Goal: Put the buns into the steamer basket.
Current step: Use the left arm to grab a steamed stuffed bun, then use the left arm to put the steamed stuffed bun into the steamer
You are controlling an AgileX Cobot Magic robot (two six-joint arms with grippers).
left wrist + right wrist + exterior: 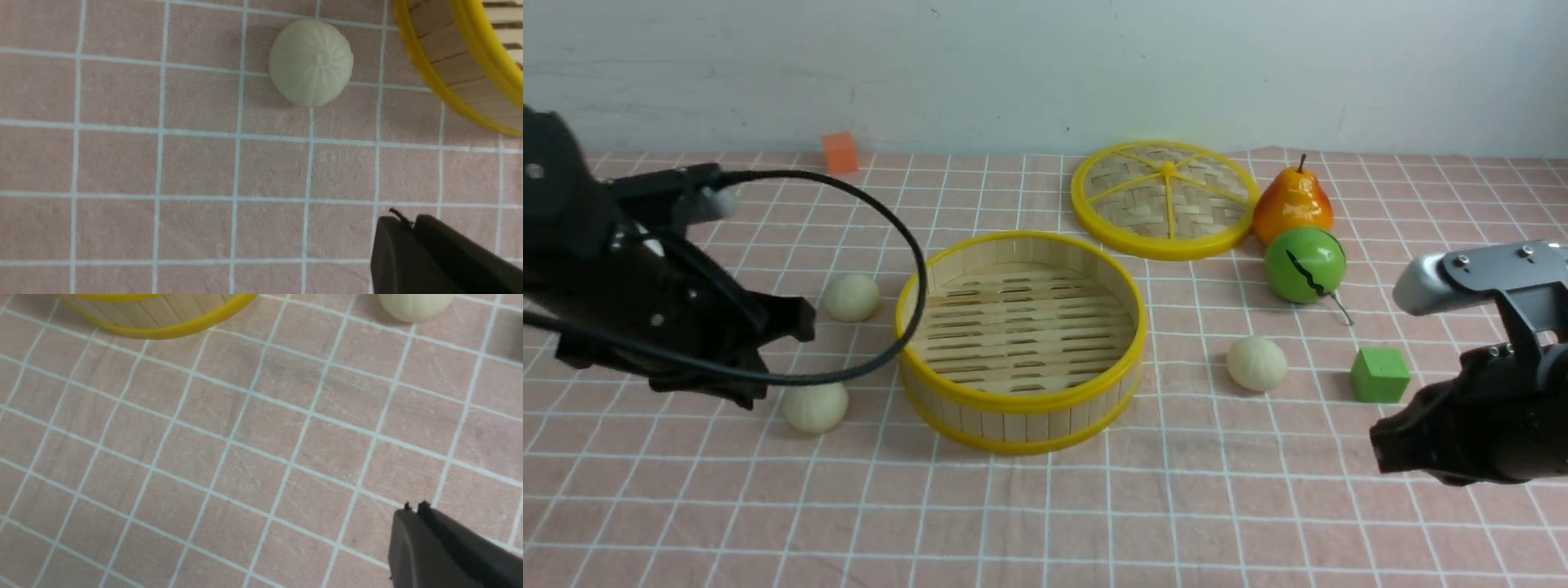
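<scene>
Nothing is in the basket [1013, 420] yet. The left pincer [800, 318] hangs over the tabletop [1176, 506] with its fingers together and empty. The far bun [851, 296] sits well ahead of its tip, the near bun [815, 407] less far ahead, and the basket is close on its right. The right pincer [1380, 449] is likewise pressed together and empty, with the third bun [1257, 363] ahead of it and to its left, short of the basket. I'd guess each bun is light and a bit yielding, and being round it may roll or squirt out. Best to spread the fingers wide, come down from above and close gently across the widest middle.
</scene>
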